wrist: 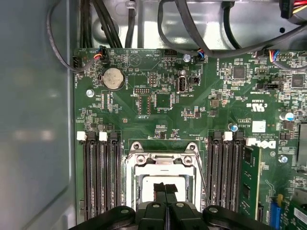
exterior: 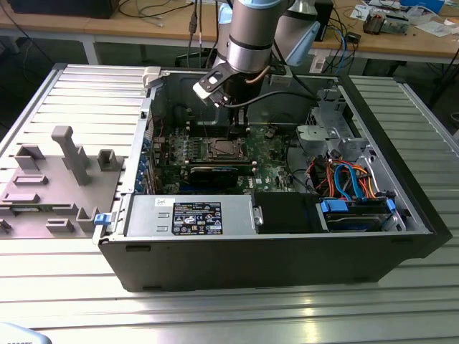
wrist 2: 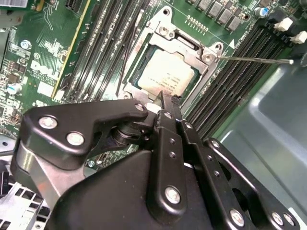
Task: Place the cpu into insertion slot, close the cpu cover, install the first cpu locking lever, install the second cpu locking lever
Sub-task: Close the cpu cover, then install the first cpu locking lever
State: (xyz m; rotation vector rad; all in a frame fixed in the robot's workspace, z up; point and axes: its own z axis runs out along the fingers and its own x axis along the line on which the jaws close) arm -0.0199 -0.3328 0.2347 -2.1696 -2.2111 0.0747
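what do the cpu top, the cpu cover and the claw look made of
cpu: pale, matte silvery-grey top, likely metal.
cpu cover: bare shiny metal, bright glints along its frame.
claw: black, smooth semi-gloss links; coated metal or hard plastic, can't tell.

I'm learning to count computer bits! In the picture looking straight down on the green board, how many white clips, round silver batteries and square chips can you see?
In the first wrist view:
white clips: 4
round silver battery: 1
cpu: 1
Total: 6
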